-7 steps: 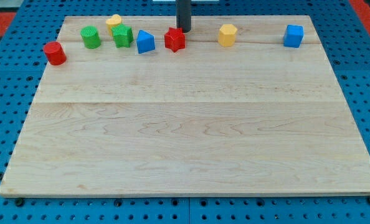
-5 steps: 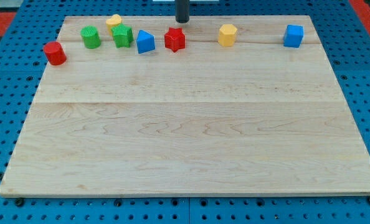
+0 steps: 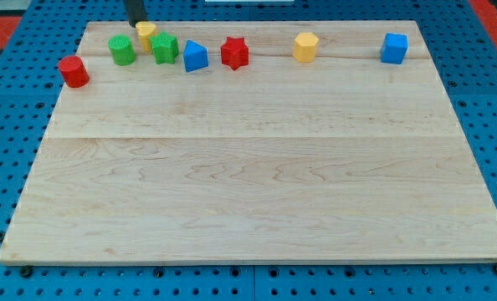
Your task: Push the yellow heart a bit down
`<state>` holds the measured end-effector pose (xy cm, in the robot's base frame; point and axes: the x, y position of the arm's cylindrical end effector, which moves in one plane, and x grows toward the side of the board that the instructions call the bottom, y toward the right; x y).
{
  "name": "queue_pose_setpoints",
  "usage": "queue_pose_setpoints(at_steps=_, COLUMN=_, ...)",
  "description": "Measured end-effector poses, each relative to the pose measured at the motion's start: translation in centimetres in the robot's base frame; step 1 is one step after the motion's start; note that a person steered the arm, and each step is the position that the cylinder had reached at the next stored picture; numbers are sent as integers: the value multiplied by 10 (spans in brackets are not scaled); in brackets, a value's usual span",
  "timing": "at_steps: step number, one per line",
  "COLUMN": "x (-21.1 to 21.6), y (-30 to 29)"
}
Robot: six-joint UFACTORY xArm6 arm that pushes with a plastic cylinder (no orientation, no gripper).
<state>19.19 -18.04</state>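
Note:
The yellow heart [image 3: 146, 32] lies near the board's top edge at the view's upper left, just above the green star-shaped block [image 3: 165, 48] and right of the green cylinder [image 3: 121, 50]. My tip [image 3: 136, 24] stands at the board's top edge, right against the heart's upper left side; whether it touches the heart I cannot tell. Only the rod's lowest part shows.
A red cylinder [image 3: 74, 71] lies at the far left. A blue block [image 3: 195, 56], a red star [image 3: 234, 53], a yellow hexagon [image 3: 305, 47] and a blue cube [image 3: 393, 48] stand in a row along the top of the wooden board [image 3: 257, 167].
My tip has moved left along the top edge, from above the red star to beside the yellow heart. The heart has shifted slightly left.

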Motion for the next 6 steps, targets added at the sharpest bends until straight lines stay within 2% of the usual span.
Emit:
queue_pose_setpoints(at_steps=1, x=5, y=39)
queue_pose_setpoints(at_steps=2, x=6, y=-6)
queue_pose_setpoints(at_steps=3, x=24, y=-15)
queue_pose_setpoints(at_steps=6, x=49, y=-1)
